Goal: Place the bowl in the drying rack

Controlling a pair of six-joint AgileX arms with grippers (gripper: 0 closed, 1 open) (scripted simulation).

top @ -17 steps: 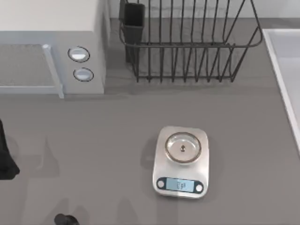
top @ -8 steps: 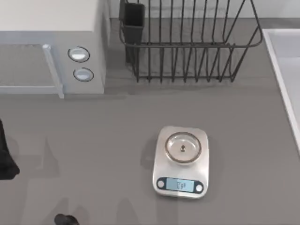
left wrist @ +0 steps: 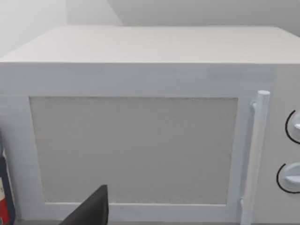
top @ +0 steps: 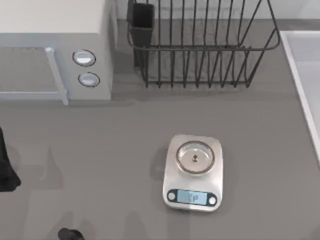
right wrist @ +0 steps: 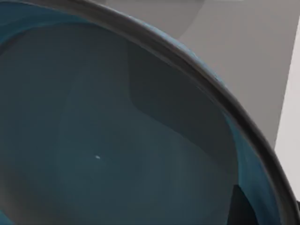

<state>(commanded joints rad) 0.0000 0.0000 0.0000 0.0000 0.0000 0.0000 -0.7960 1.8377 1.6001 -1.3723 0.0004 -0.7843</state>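
Observation:
The bowl (right wrist: 117, 140) is teal-blue with a dark inside and a grey rim, and it lies very close under the right wrist camera. A dark part of my right gripper (right wrist: 241, 206) sits just inside the bowl's rim. The drying rack (top: 200, 50) is a black wire rack at the back of the table, with a dark cutlery cup (top: 142, 22) at its left corner. My left arm (top: 5, 172) is parked at the table's left edge. A dark part of my left gripper (left wrist: 91, 208) faces the microwave door.
A white microwave (top: 55, 50) with two knobs stands at the back left, close beside the rack. A silver digital scale (top: 194, 172) lies mid-table in front of the rack. A white basin edge (top: 305, 75) runs along the right side.

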